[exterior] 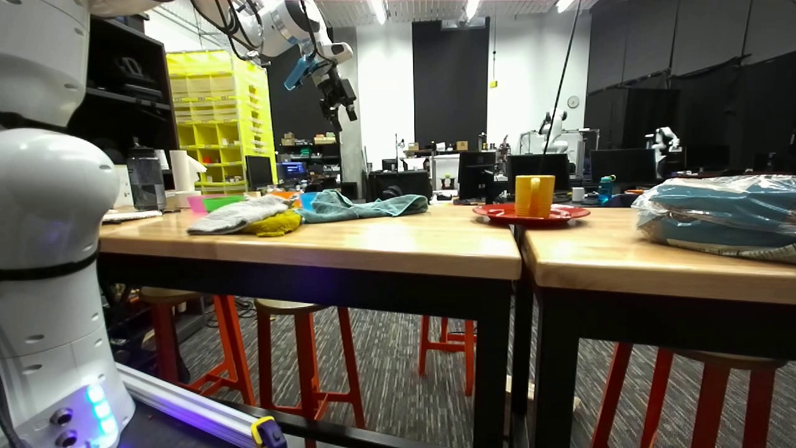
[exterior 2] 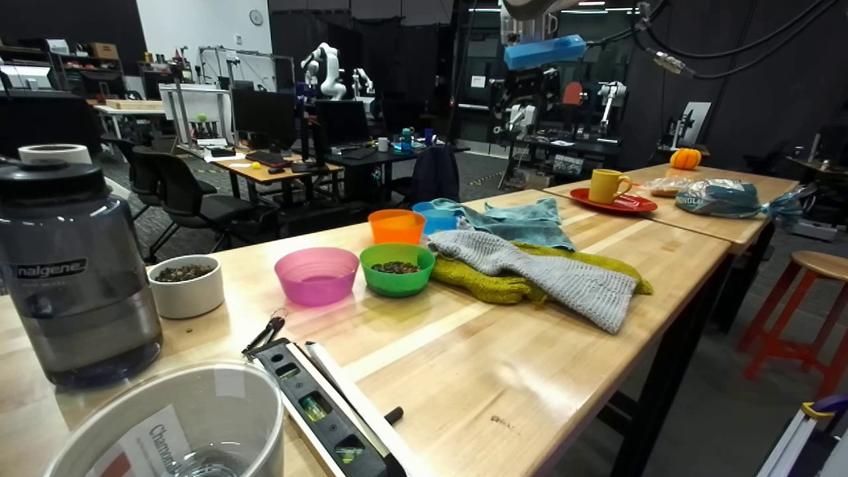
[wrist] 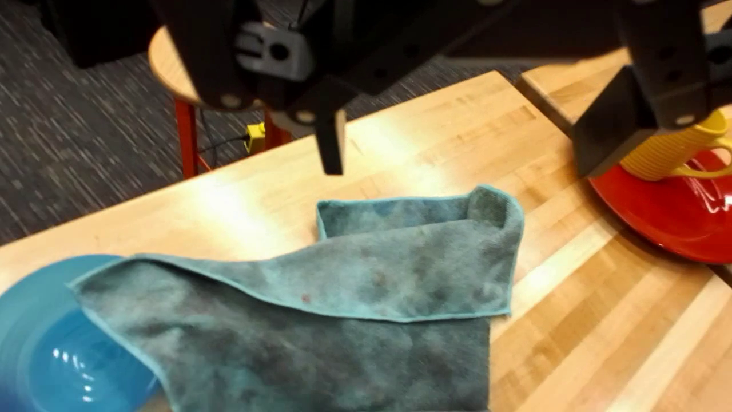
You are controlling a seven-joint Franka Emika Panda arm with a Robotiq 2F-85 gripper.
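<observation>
With its jaws spread wide and nothing between them, the robot arm point(exterior: 283, 31) hangs well above a desk point(wrist: 560, 343), where we see a teal cloth point(wrist: 354, 286) lying nearest below in the wrist view. The cloth is folded over on itself, and one corner reaches across a blue bowl point(wrist: 26, 320); the bowl's rim may well prop it up, though we cannot tell whether the two touch. Nothing is pinched, so we put the teal cloth's loose shape down to its own limpness. Beyond the cloth's opposite end, a yellow mug point(wrist: 666, 154) stands upright on a red plate point(wrist: 669, 223), which bridges the joint with an adjoining desk point(exterior: 597, 246) and probably serves as the mug's saucer. In an exterior view, we find a grey knitted cloth point(exterior 2: 556, 278) draped across a mustard cloth point(exterior 2: 474, 281), whose bulk seems to hold it partly off the surface. Just beside that pair sits a green bowl point(exterior 2: 397, 285) containing dark, dry-looking pieces, loose stuff that, as we read it, needs walls to keep it together. A pink bowl point(exterior 2: 318, 281) stands next to it and an orange bowl point(exterior 2: 397, 228) close behind, grouped, we suppose, as a set.
</observation>
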